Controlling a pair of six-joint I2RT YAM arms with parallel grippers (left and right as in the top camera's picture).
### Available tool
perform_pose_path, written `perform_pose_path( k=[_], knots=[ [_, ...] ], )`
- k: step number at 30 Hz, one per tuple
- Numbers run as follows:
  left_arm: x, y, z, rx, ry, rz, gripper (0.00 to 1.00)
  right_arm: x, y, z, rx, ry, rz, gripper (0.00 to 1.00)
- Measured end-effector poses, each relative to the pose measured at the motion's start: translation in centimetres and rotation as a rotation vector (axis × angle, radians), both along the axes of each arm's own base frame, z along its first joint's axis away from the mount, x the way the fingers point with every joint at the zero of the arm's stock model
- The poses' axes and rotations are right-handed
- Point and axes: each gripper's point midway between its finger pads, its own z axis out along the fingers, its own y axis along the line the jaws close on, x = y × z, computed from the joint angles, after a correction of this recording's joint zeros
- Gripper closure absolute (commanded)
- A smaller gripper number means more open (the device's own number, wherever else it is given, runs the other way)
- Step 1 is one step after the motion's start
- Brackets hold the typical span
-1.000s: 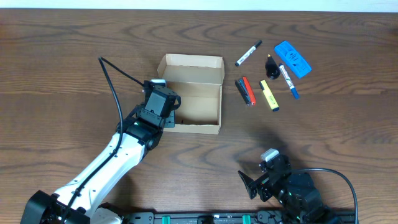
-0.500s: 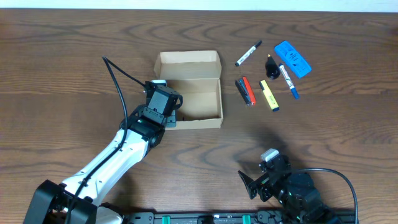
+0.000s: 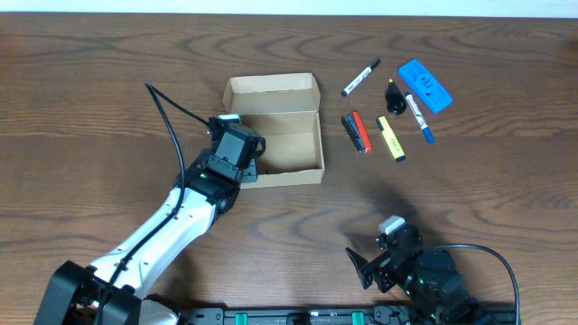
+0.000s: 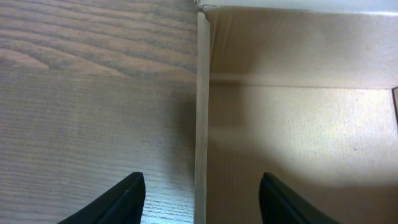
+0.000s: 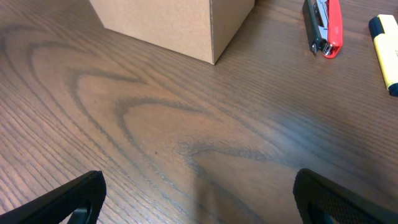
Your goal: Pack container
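the plain tan container (image 3: 289,144) stands open left of centre on the wood table (image 3: 470,199), its cardboard bare of print. the left gripper (image 4: 202,193) straddles the box's left wall with fingers spread, one outside over the table and one inside, neither touching the wall. the right gripper (image 5: 199,205) hangs at the near edge with fingers wide apart, and right of the box lie a red stapler (image 3: 356,132), a yellow highlighter (image 3: 391,138), a white marker (image 3: 360,78) and a blue case (image 3: 424,85), their lettering too small to read.
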Motion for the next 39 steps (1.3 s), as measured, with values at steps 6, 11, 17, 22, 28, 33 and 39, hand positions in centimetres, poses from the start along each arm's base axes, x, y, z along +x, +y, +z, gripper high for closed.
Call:
perform_pose_path(
  k=[6, 11, 17, 22, 28, 33, 39],
  knots=[
    [0.1, 0.0, 2.4, 0.020, 0.016, -0.015, 0.32, 0.0, 0.0, 0.0, 0.000, 0.000, 0.000, 0.01],
    [-0.2, 0.1, 8.5, 0.041, -0.039, -0.077, 0.29, 0.0, 0.0, 0.0, 0.000, 0.000, 0.000, 0.01],
    [-3.1, 1.6, 13.4, 0.108, -0.089, -0.190, 0.25, 0.0, 0.0, 0.0, 0.000, 0.001, 0.000, 0.01],
    [-6.5, 2.6, 15.4, 0.164, -0.110, -0.330, 0.22, 0.0, 0.0, 0.0, 0.000, 0.000, 0.000, 0.01],
    [-9.7, 3.4, 16.4, 0.184, -0.112, -0.427, 0.05, 0.0, 0.0, 0.0, 0.000, 0.000, 0.000, 0.01],
    [-10.1, 3.4, 16.8, 0.184, -0.129, -0.449, 0.05, 0.0, 0.0, 0.0, 0.000, 0.000, 0.000, 0.01],
    [-10.1, 3.4, 16.7, 0.185, -0.125, -0.454, 0.05, 0.0, 0.0, 0.0, 0.000, 0.000, 0.000, 0.01]
  ],
)
